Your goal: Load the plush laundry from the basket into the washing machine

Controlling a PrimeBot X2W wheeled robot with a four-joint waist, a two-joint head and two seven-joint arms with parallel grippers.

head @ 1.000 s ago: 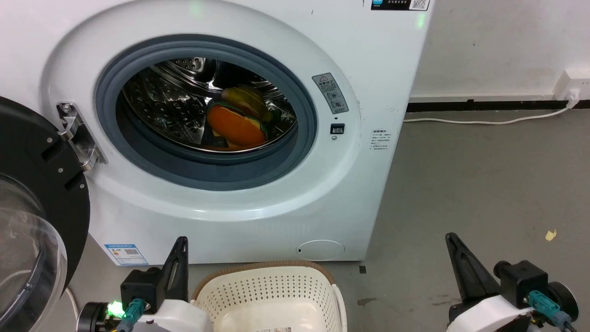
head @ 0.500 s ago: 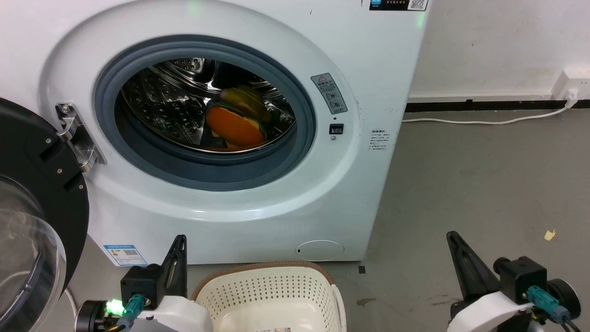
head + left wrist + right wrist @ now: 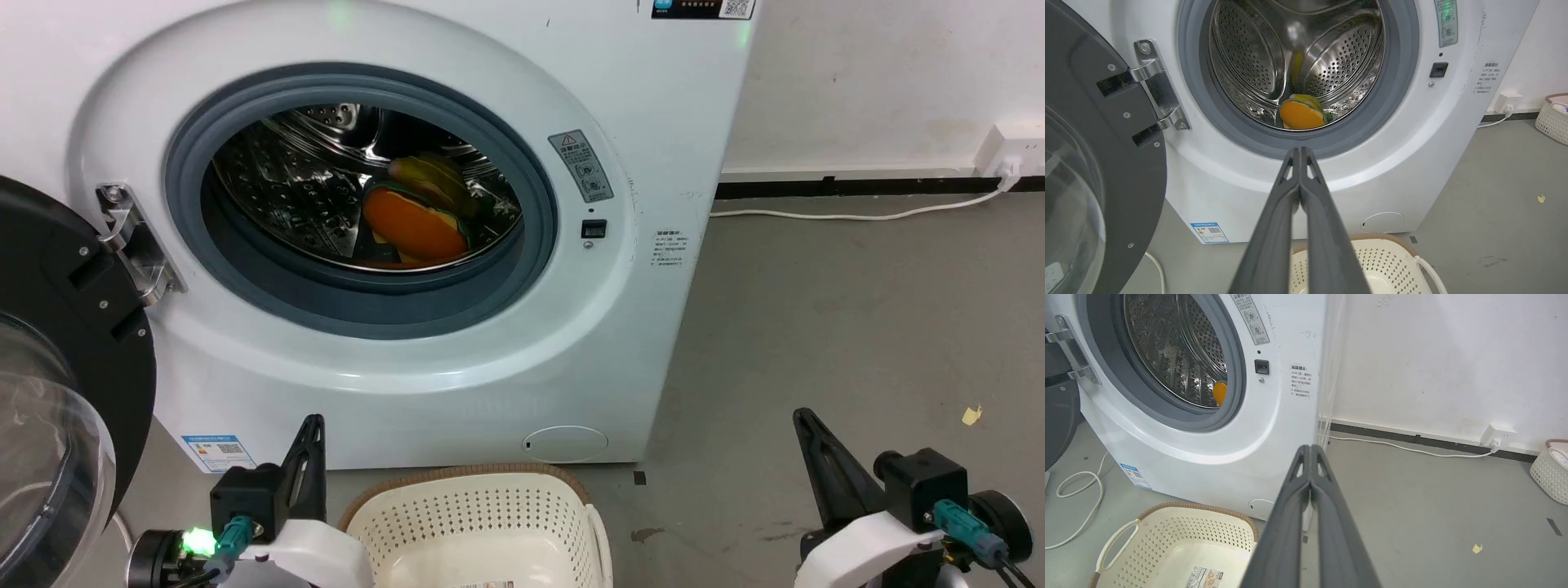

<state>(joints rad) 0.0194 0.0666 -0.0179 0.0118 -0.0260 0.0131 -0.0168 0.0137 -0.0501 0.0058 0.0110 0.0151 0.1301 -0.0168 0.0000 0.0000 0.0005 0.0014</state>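
The white washing machine point(image 3: 457, 392) stands with its door point(image 3: 57, 343) swung open to the left. Inside the steel drum lie the orange plush with green trim point(image 3: 412, 231) and, behind it, the yellow plush point(image 3: 433, 181); the orange plush point(image 3: 1300, 115) also shows in the left wrist view. The cream basket point(image 3: 482, 506) sits on the floor before the washer, and nothing lies on its bottom around the sticker point(image 3: 1202, 577). My left gripper point(image 3: 312, 425) is shut at the lower left, beside the basket. My right gripper point(image 3: 802, 418) is shut at the lower right, over bare floor. Neither holds anything.
Grey floor point(image 3: 857, 327) stretches to the right of the washer. A white cable point(image 3: 857, 216) runs along the wall to a socket point(image 3: 1008, 151). Another white woven basket point(image 3: 1549, 475) stands at the far right wall. A cord loop point(image 3: 1079, 486) lies on the floor left of the washer.
Both grippers have stayed at about the same height in the head view, and the picture has shifted a little. The plush toys and the basket have stayed put.
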